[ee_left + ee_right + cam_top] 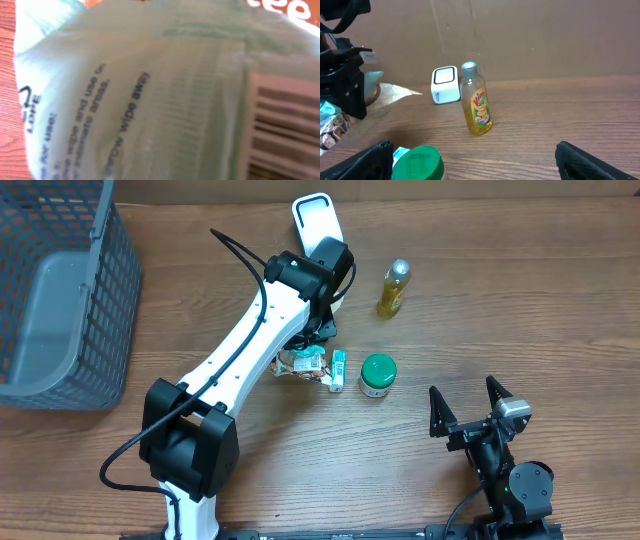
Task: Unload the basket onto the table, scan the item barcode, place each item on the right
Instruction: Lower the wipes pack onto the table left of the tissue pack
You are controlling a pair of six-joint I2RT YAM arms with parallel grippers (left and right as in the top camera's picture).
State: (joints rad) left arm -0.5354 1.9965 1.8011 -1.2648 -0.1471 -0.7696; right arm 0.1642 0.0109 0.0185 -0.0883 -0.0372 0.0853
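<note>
The left end effector (315,338) hangs just left of the centre of the table (520,300), closed on a pale green wipes packet (150,100) that fills its wrist camera. The fingers themselves are hidden, so the grip is judged from how close the packet sits. The packet's barcode (285,130) shows at the 3 o'clock edge of that view, apparently turned outward so it can be shown to the white scanner (315,218). The scanner stands at 12 o'clock on the table, well apart from the packet, so the scan looks not yet made. Below the arm lies a small teal pack (338,370), with a green-lidded jar (378,375) just beside it at 3 o'clock. A yellow bottle (394,288) stands at 1 o'clock. These are probably waiting their turn. The right end effector (467,402) rests at 5 o'clock, fingers spread wide and empty. A grey basket (110,280) sits at 9 o'clock, likely for scanned goods.
</note>
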